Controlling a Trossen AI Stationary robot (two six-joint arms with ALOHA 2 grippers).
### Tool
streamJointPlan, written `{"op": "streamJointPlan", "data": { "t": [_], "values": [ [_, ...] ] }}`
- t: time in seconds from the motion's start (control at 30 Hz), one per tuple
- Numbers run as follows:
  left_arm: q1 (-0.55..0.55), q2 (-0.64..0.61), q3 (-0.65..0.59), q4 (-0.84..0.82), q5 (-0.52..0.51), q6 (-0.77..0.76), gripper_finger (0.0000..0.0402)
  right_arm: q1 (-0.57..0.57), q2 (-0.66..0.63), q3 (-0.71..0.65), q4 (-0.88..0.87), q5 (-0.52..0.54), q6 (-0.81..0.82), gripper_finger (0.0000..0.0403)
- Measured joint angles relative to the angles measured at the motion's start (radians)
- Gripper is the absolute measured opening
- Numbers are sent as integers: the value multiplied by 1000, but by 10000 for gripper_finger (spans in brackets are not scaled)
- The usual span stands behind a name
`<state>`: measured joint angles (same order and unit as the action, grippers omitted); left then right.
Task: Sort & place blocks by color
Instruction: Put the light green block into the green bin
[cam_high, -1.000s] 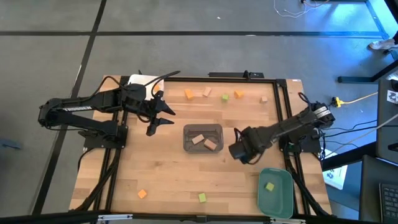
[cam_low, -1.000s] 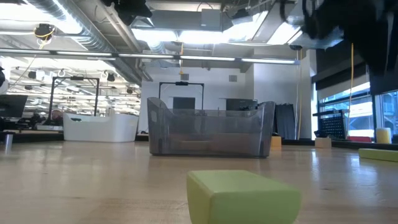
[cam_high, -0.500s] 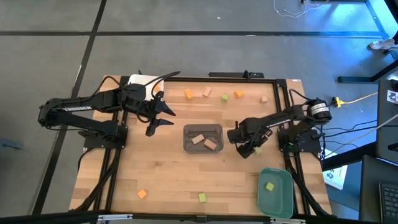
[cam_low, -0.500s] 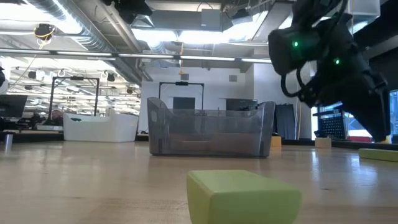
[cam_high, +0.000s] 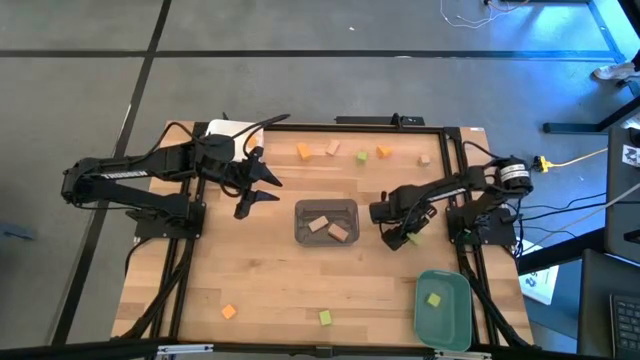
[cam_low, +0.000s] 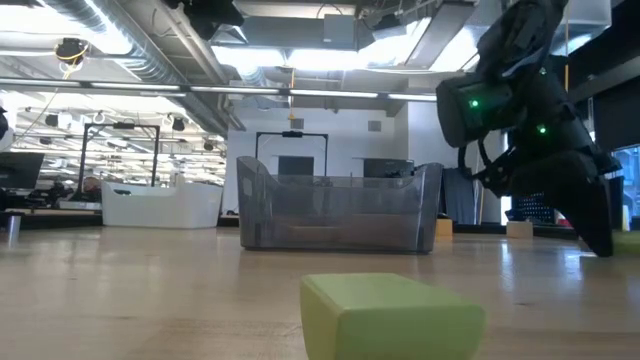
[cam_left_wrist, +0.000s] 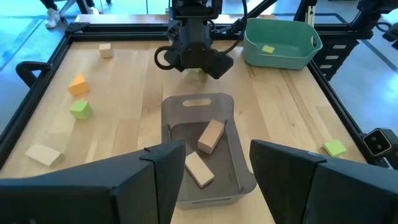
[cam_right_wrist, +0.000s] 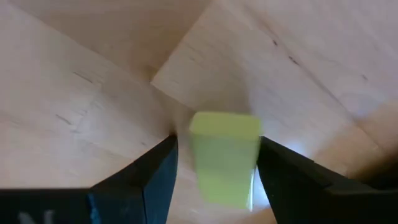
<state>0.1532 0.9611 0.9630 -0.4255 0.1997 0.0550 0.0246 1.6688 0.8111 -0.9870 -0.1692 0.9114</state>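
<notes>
The right gripper (cam_right_wrist: 214, 180) stands over the table right of the grey tray (cam_high: 300, 212), its fingers spread wide on either side of a yellow-green block (cam_right_wrist: 224, 155) that lies on the wood between them, not yet pinched. The block looks light, rigid and smooth-faced, so a squeeze across its two narrow flat sides should hold. It is a short bar whose long axis runs along the gap between the fingers.
</notes>
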Motion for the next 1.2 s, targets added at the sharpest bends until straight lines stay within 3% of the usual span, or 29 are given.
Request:
{"op": "streamJointPlan", "data": {
  "t": [0.3,0.5,0.7,1.0,1.2],
  "values": [
    [0,0,0,1,-7,0,173,-6,-2,-32,58,-21,-28,208],
    [0,0,0,0,-17,0,173,-9,-1,-32,67,-20,-27,127],
    [0,0,0,0,-24,1,173,-7,4,-4,50,1,-62,126],
    [0,0,0,-16,0,14,173,43,9,240,-112,29,-104,126],
    [0,0,0,-16,3,34,173,132,8,485,-333,18,40,126]
  ]
}}
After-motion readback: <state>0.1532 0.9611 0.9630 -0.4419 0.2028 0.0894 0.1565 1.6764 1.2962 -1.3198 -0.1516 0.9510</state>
